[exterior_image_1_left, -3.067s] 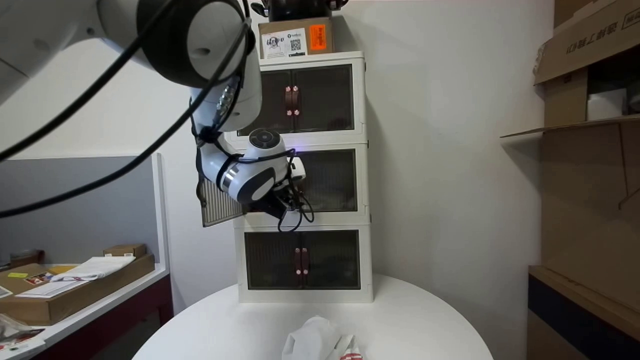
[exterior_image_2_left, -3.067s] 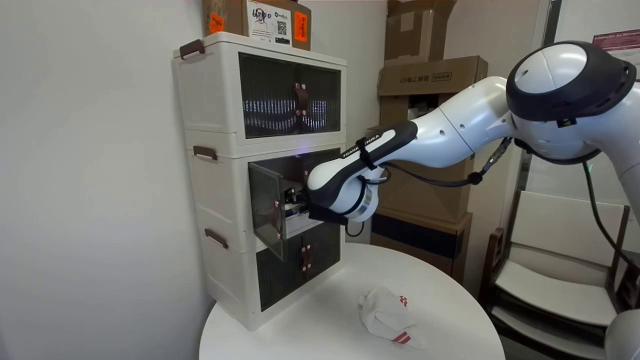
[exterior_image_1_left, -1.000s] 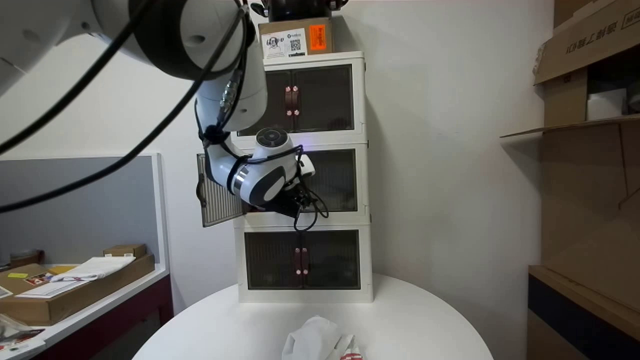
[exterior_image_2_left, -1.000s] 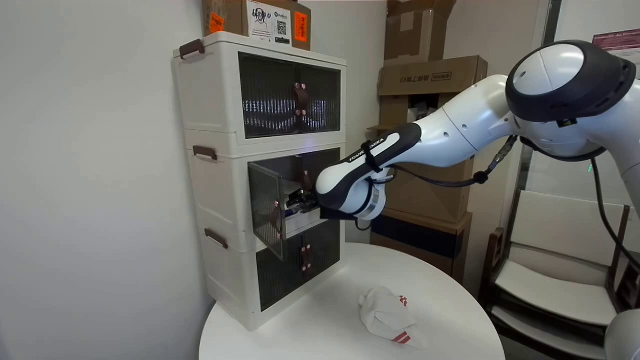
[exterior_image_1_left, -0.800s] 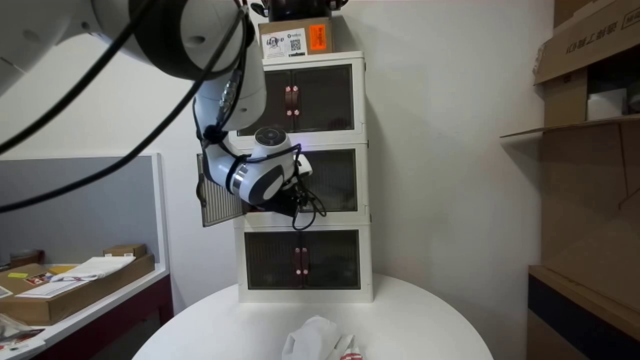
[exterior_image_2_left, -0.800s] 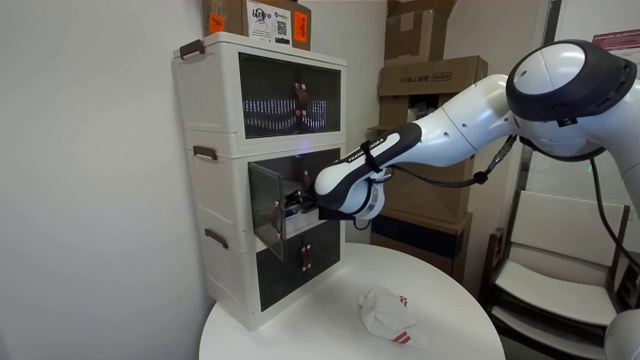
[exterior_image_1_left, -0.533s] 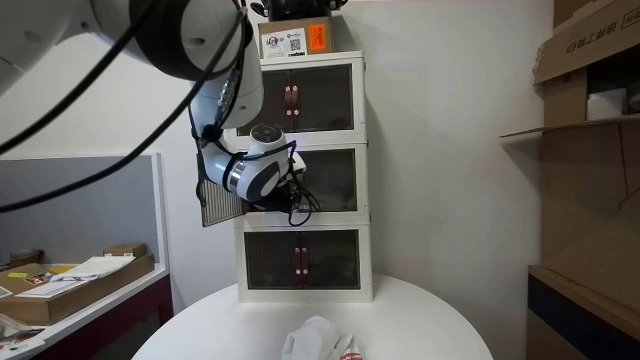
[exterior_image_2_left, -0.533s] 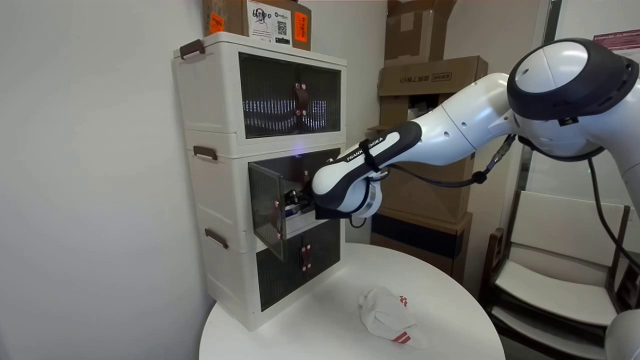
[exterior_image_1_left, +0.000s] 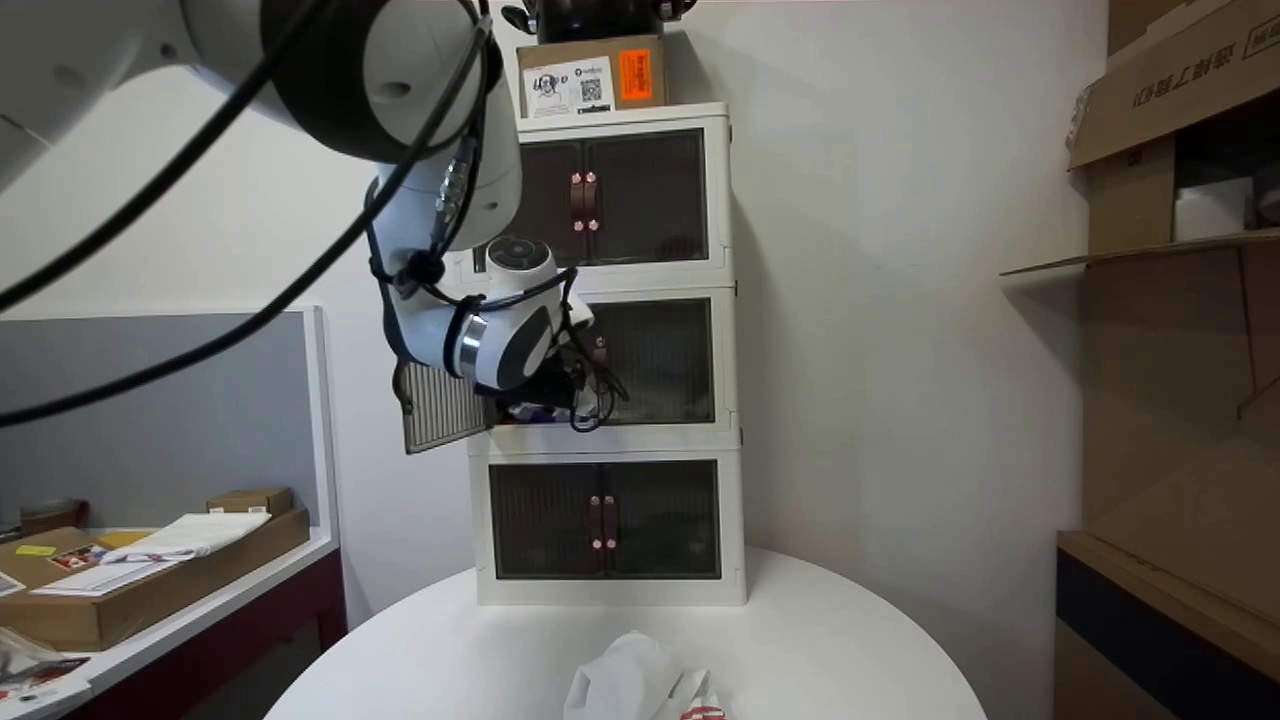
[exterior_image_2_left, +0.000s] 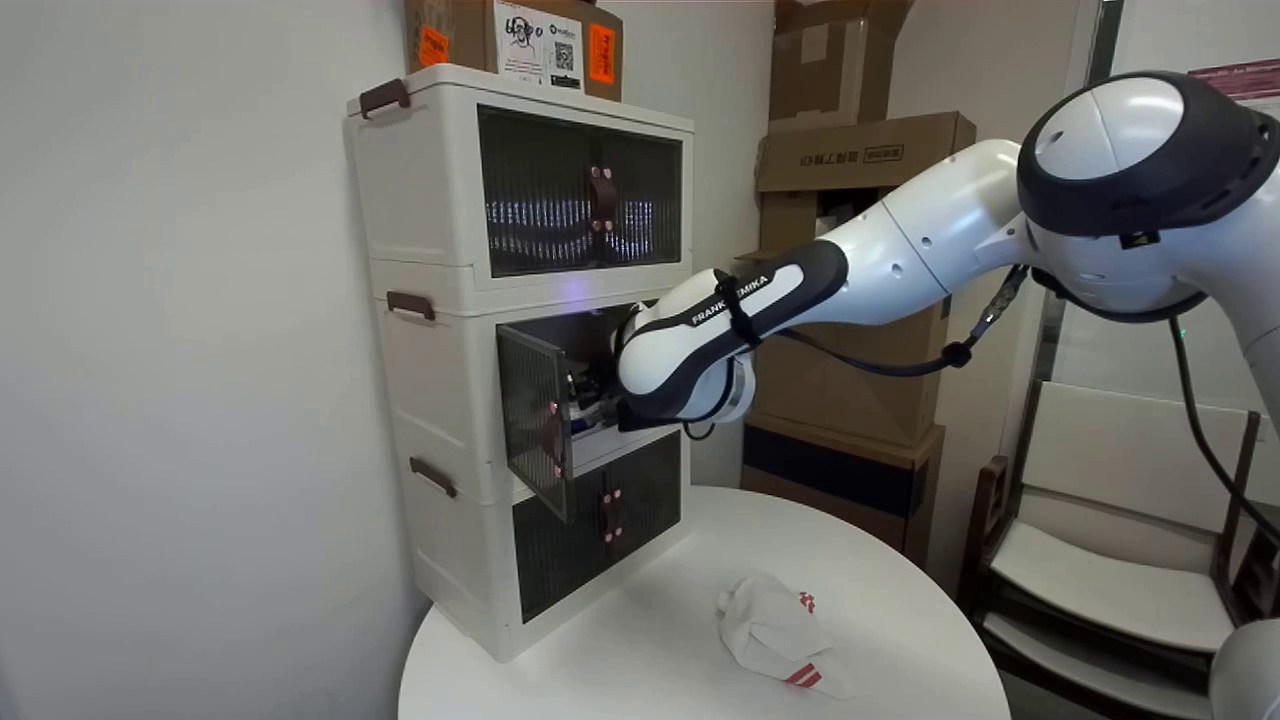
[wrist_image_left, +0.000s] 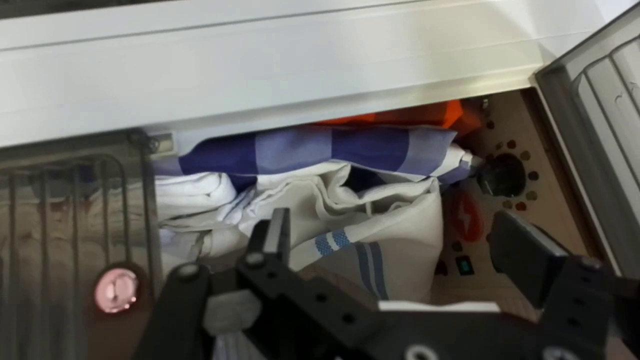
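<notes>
Blue-striped cloth (wrist_image_left: 405, 255) clear in wrist view only; hand (wrist_image_left: 393, 229) spread wide nearby, seemingly empty

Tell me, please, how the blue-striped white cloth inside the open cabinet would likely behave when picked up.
The blue-striped white cloth would probably droop, since its folds slump loosely. It looks unlikely to roll, being crumpled rather than round. It might drag the blue checked cloth, which appears to touch it.

Striped cloth (wrist_image_left: 407, 257) partly behind the claw (wrist_image_left: 395, 227)
</notes>
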